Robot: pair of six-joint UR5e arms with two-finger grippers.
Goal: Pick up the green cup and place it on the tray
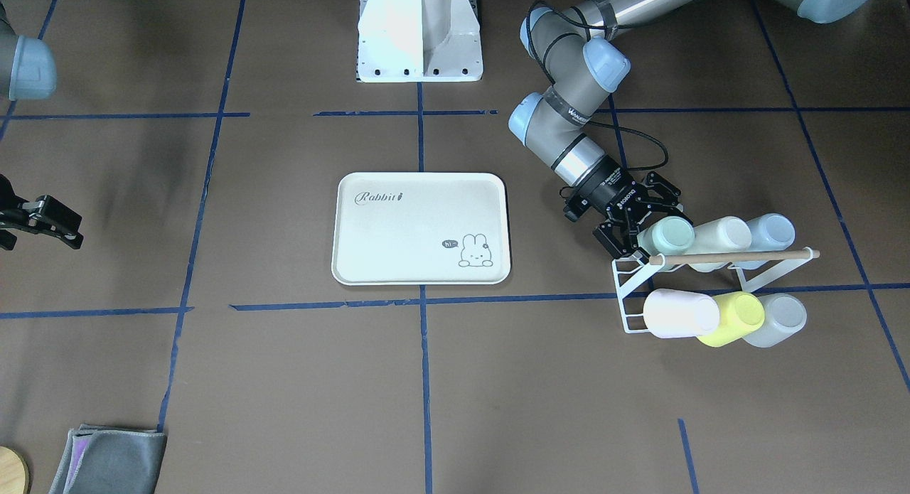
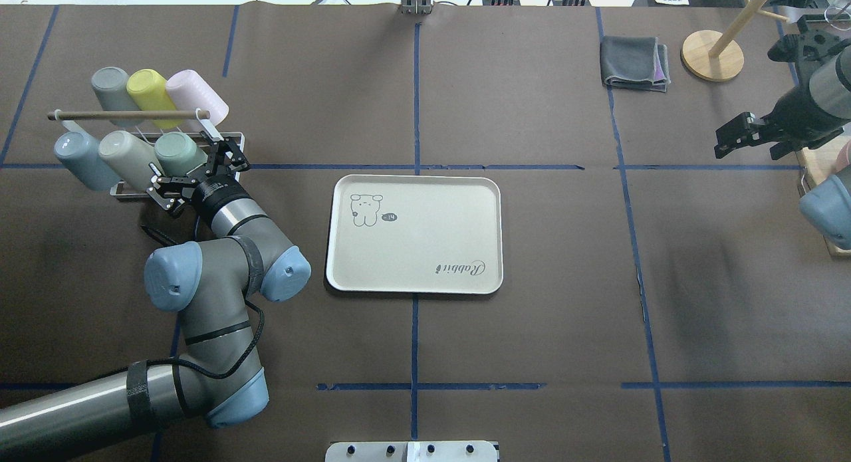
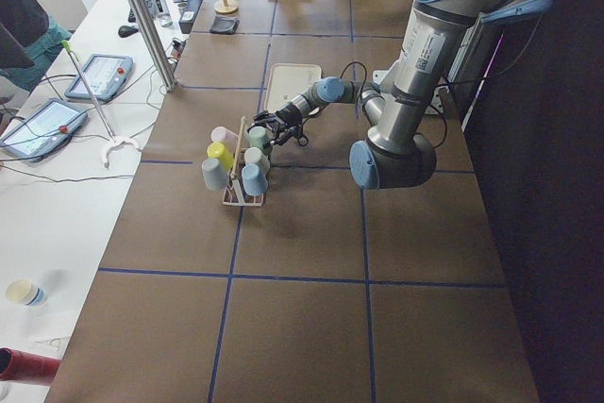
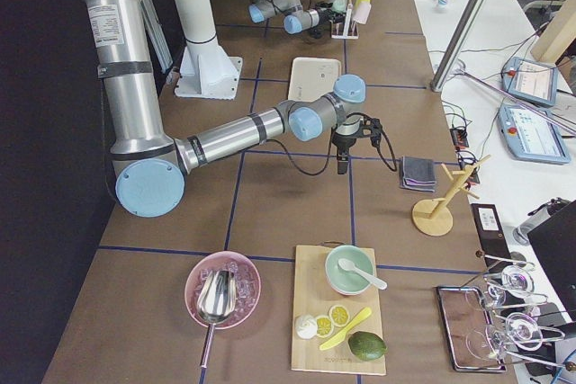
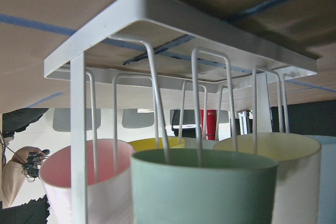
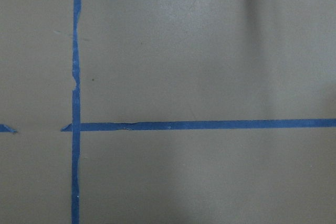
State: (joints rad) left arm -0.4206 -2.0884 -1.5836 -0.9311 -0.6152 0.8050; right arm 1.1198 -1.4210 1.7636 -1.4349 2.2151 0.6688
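Observation:
The green cup [image 1: 668, 236] sits mouth-down on a peg of a white wire rack [image 1: 629, 302], at the end of the row nearest the tray. My left gripper [image 1: 650, 227] is open, with a finger on either side of the cup [image 2: 178, 153]. In the left wrist view the cup [image 5: 203, 187] fills the bottom centre, the rack's wires running into it. The cream tray [image 1: 398, 245] with its "Rabbit" script lies flat at mid-table, bare, also seen from overhead [image 2: 425, 249]. My right gripper [image 2: 748, 139] hovers open far off at the table's other end, holding nothing.
The rack also carries cream, pale blue, pink, yellow [image 1: 736, 318] and grey cups under a wooden rod [image 1: 732, 255]. A folded grey cloth [image 2: 633, 63] and a wooden stand [image 2: 713, 55] sit at the far right. The white robot base [image 1: 419, 35] stands behind the tray.

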